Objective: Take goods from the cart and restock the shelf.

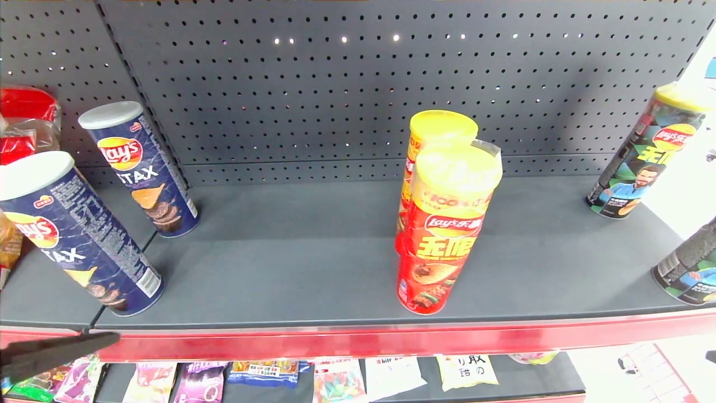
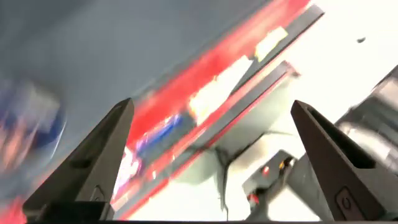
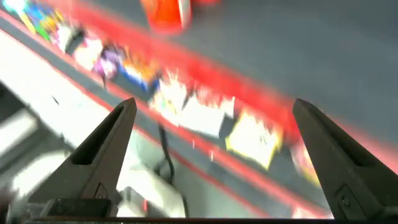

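Note:
Two red chip cans with yellow lids (image 1: pixel 442 224) stand one behind the other mid-shelf. Two blue chip cans (image 1: pixel 78 235) (image 1: pixel 140 168) stand at the left, and two dark green ones (image 1: pixel 643 151) (image 1: pixel 691 268) at the right. My left gripper (image 2: pixel 212 104) is open and empty, below and in front of the red shelf edge (image 2: pixel 186 93); one of its dark fingers (image 1: pixel 61 348) shows at the lower left of the head view. My right gripper (image 3: pixel 214 102) is also open and empty, below the shelf lip, with a red can (image 3: pixel 165 12) beyond it.
The grey shelf board (image 1: pixel 291 252) has wide bare room between the blue and red cans, and between the red and green ones. A pegboard (image 1: pixel 358 84) backs it. Snack bags (image 1: pixel 335 380) line the lower shelf. Bagged goods (image 1: pixel 22 123) sit at the far left.

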Robot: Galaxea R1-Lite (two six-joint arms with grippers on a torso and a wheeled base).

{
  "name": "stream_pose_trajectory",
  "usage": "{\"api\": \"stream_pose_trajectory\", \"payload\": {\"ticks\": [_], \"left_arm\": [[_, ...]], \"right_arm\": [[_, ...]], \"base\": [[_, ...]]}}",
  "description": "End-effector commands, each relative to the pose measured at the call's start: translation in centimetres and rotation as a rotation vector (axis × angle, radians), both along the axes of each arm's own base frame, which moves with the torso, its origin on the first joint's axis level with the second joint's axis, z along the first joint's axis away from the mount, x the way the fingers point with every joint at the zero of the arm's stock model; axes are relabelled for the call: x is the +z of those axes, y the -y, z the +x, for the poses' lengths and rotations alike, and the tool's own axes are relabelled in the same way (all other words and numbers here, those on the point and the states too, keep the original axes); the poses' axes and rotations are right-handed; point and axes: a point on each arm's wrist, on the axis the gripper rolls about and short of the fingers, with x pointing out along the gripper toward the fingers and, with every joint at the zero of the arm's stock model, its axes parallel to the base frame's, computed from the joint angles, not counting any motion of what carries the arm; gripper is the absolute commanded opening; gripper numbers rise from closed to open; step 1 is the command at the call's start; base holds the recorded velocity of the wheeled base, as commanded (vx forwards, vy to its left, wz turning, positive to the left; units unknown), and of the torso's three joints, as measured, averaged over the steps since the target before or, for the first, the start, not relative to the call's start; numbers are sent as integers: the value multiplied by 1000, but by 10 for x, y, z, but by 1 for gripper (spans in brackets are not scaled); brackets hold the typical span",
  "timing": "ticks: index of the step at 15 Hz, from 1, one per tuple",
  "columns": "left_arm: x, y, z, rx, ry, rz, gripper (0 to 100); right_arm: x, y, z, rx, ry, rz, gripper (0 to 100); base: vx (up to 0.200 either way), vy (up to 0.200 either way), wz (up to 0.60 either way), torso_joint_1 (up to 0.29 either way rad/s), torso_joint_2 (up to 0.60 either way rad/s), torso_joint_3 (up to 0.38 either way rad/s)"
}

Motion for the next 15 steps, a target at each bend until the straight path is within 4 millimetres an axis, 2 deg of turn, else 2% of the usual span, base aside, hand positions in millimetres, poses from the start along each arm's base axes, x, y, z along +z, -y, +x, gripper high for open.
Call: {"api": "stream_pose_trajectory", "payload": {"ticks": [1,5,8,9,10,12,14,15], "left_arm": [[-9,-43,-47,131,83,-63,100],[-23,-53,-68,378,77,-59,100],[-33,-52,-74,519,69,-49,100],[-41,-48,-75,672,56,-35,100],[-44,-47,-76,717,56,-34,100],[-62,-42,-81,916,43,-46,100],[-78,-39,-88,982,56,-116,100],[-89,-38,-94,915,111,-148,100]], "right_arm": [[-13,30,-54,-84,124,41,100],[-20,29,-63,-241,133,64,100],[-24,23,-63,-347,106,87,100],[-28,19,-62,-428,91,83,100],[-30,18,-61,-452,85,81,100],[-44,11,-60,-603,64,69,100],[-53,5,-59,-716,45,72,100],[-55,4,-58,-731,37,81,100]], "base": [[0,0,0,0,0,0],[0,0,0,0,0,0],[0,0,0,0,0,0],[0,0,0,0,0,0],[0,0,0,0,0,0],[0,0,0,0,0,0],[0,0,0,0,0,0],[0,0,0,0,0,0]]}}
